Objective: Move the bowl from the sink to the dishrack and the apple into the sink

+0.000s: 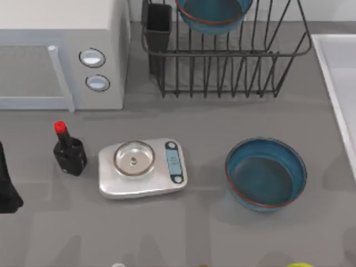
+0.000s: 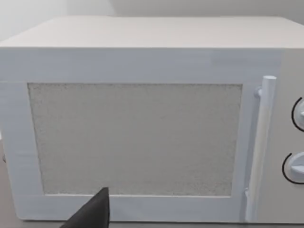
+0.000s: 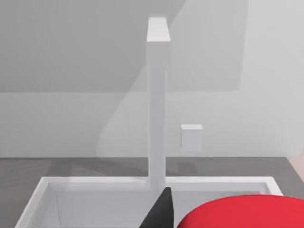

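teal bowl (image 1: 214,14) sat in the black dishrack (image 1: 233,61) at the worktop's (image 1: 211,117) back, tilted among the bars. second identical bowl (image 1: 266,173) stood on the worktop right of the scale (image 1: 142,168). red apple (image 3: 242,211) was close under the right hand over the sink (image 3: 95,190); grip cannot tell. left hand faced the microwave (image 2: 137,128), cannot tell its state.

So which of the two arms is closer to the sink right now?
Right. Its gripper hangs just over the sink, with the red apple beside its finger. The left arm sits at the table's far left edge, facing the microwave.
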Robot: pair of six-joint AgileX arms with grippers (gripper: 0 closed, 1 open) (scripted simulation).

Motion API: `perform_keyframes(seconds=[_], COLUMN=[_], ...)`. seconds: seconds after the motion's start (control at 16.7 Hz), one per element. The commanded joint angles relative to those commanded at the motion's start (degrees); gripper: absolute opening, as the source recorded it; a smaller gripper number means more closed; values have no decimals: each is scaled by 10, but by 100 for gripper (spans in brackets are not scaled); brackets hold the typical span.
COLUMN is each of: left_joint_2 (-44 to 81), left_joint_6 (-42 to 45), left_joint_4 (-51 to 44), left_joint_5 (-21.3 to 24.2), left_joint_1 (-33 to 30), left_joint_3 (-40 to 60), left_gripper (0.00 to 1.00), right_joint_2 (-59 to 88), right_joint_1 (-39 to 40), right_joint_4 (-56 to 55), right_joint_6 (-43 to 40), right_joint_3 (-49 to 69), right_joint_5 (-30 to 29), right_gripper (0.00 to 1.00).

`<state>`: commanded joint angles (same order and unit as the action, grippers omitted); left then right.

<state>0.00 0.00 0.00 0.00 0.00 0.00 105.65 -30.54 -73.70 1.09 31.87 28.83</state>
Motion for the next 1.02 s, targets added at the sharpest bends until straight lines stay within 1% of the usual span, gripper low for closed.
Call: perform_keyframes(seconds=[0.18, 0.36, 0.54, 0.78, 1.02], left_joint_2=[0, 0, 0, 0, 0], left_joint_6=[0, 0, 0, 0, 0], left_joint_4=[0, 0, 0, 0, 0], left_joint_5=[0, 0, 0, 0, 0], left_joint_1=[0, 0, 0, 0, 0], left_joint_3=[0, 0, 0, 0, 0], left_gripper=[100, 100, 100, 100, 100], right_joint_2=[101, 178, 213, 213, 213], right_joint_1=[0, 2, 3, 3, 3], right_joint_4=[-128, -220, -256, -257, -257], right_joint_6=[-1, -2, -2, -3, -3], right_joint_3=[-17, -32, -38, -38, -38], right_joint_5=[-1, -4, -6, -6, -6], right_gripper=[0, 0, 0, 0, 30])
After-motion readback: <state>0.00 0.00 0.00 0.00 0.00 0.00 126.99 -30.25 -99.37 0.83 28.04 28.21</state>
